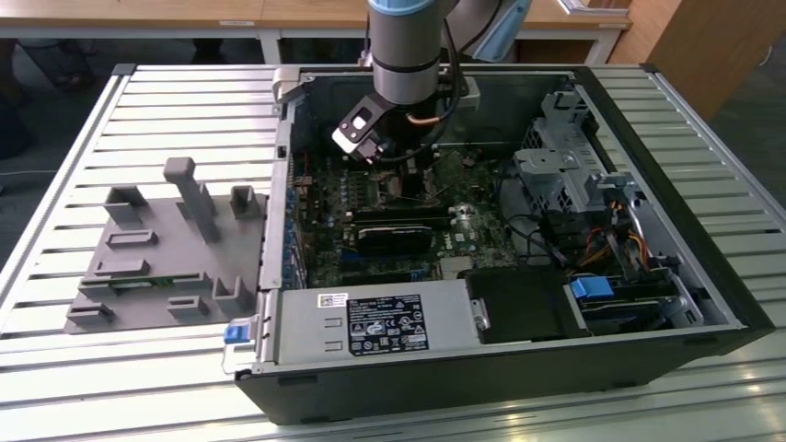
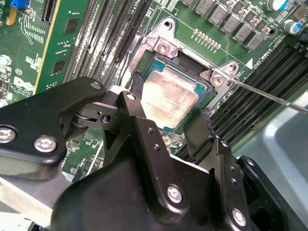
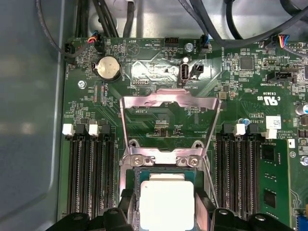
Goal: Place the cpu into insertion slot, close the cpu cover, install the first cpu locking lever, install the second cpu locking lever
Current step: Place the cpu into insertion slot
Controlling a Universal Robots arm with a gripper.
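Placement step: your gripper (image 2: 168, 102), jaws open, sits over the pale square metal cpu (image 3: 166, 199) in the black square insertion slot (image 2: 187, 70); the silvery frame cpu cover (image 3: 168, 102) is open.

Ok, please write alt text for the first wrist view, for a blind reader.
A pale square chip lies in the socket of a green circuit board, with the black hand right at it. The metal cover is flipped open, and black memory slots run on both sides of it.
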